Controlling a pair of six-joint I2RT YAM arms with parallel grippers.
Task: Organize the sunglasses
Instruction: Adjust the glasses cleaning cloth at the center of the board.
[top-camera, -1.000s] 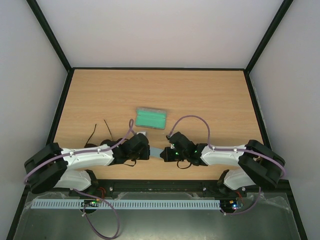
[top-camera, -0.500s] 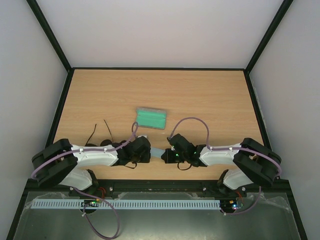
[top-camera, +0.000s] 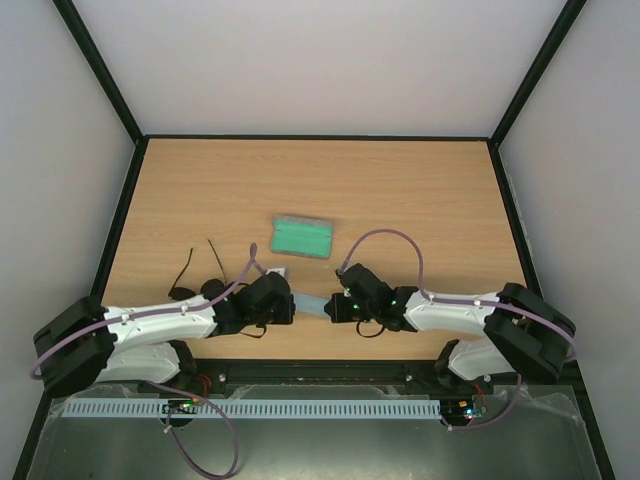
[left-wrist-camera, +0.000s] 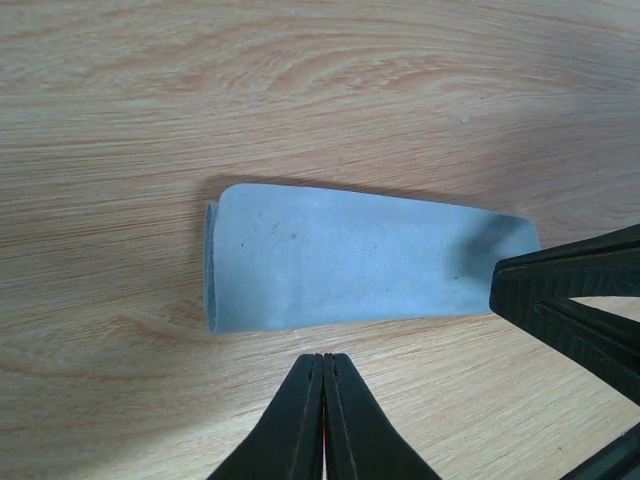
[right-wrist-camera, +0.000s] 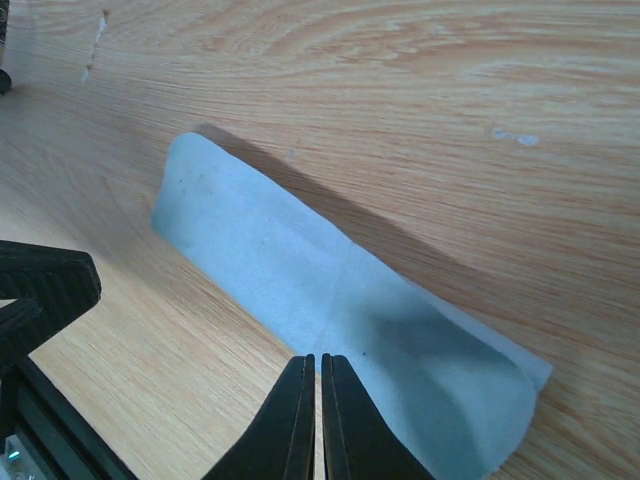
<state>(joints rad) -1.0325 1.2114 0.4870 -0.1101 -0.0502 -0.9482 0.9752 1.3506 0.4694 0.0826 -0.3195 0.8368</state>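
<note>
The black sunglasses (top-camera: 186, 292) lie on the table at the left, arms pointing away, partly hidden behind my left arm. A folded light blue cloth (top-camera: 311, 305) lies flat between the two grippers. My left gripper (left-wrist-camera: 323, 358) is shut and empty, its tips just short of the cloth's (left-wrist-camera: 360, 265) near edge. My right gripper (right-wrist-camera: 318, 358) is shut with only a hairline slit. Its tips are over the near edge of the cloth (right-wrist-camera: 330, 285), and nothing shows pinched between them.
An open grey case with green lining (top-camera: 303, 238) sits behind the grippers near the table's middle. The right gripper's fingers (left-wrist-camera: 560, 290) reach the cloth's right end in the left wrist view. Black frame rails border the wooden table (top-camera: 400, 190).
The left arm has drawn back and lower to the left, taking its gripper slightly away from the cloth. More of the cloth shows between the grippers. The right gripper has barely moved.
</note>
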